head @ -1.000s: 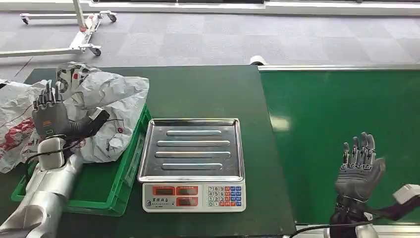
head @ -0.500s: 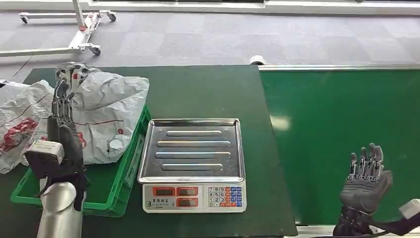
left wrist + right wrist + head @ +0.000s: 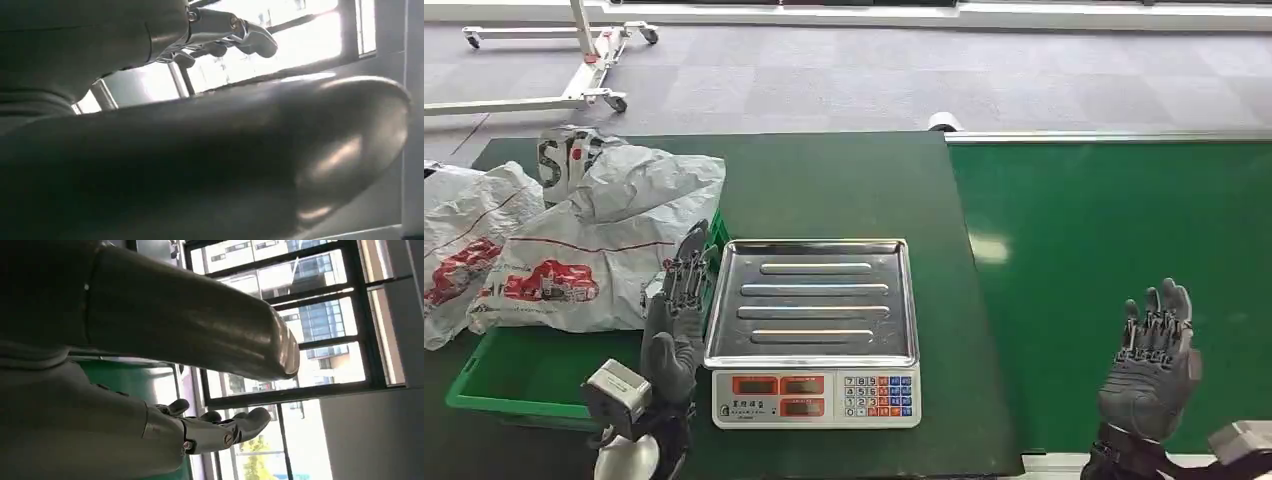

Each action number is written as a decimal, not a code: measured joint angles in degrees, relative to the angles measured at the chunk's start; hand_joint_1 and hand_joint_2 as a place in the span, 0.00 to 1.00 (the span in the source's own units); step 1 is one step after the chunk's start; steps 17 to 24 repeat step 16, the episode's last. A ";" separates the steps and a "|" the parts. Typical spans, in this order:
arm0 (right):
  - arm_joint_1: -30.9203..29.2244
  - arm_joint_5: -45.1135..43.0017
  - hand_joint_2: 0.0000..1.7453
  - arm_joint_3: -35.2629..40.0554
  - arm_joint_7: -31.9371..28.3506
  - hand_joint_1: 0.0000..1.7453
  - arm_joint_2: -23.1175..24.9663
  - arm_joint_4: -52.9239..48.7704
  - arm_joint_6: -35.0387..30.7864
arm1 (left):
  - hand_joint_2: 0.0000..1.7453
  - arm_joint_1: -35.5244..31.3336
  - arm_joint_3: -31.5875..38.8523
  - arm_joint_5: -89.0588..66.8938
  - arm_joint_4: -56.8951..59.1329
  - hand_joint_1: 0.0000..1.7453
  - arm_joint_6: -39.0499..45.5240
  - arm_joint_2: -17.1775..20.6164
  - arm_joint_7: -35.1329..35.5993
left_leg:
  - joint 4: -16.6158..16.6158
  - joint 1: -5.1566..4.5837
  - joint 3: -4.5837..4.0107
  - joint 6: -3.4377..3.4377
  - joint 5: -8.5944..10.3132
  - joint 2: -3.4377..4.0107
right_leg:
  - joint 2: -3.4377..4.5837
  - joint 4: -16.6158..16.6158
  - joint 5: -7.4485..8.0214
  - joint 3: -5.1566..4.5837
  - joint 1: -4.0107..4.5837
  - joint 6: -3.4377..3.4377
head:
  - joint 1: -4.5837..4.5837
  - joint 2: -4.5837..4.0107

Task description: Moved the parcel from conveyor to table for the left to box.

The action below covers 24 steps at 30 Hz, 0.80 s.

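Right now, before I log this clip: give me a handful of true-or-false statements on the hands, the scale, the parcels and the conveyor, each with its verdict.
1. The left hand holds a parcel. False: it holds nothing, its fingers extended, between the green crate and the scale.
2. The scale's metal tray has nothing on it. True.
3. A parcel lies on the green conveyor belt. False: the visible belt is bare.
4. The right hand is raised over the belt, fingers spread, holding nothing. True.
5. White parcel bags are piled at the crate's far end. True.
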 measured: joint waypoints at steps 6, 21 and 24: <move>0.12 6.35 0.00 6.52 -0.88 0.00 -0.02 -1.38 -6.15 | 0.00 -0.25 -0.33 -1.31 2.82 0.00 3.72 -1.51 -0.02 | 0.00 0.00 0.03 0.00 0.01 0.02 | 0.01 0.01 0.01 0.01 0.00 0.00 | -0.02 0.00; -0.01 10.67 0.00 15.30 -0.33 0.00 -1.11 -2.12 -15.34 | 0.00 -0.16 -0.33 -4.32 3.06 0.00 9.17 -1.42 -0.35 | 0.00 0.02 0.00 -0.01 0.02 -0.02 | -0.01 0.02 0.00 0.02 0.01 0.00 | 0.00 0.00; -0.01 10.67 0.00 15.30 -0.33 0.00 -1.11 -2.12 -15.34 | 0.00 -0.16 -0.33 -4.32 3.06 0.00 9.17 -1.42 -0.35 | 0.00 0.02 0.00 -0.01 0.02 -0.02 | -0.01 0.02 0.00 0.02 0.01 0.00 | 0.00 0.00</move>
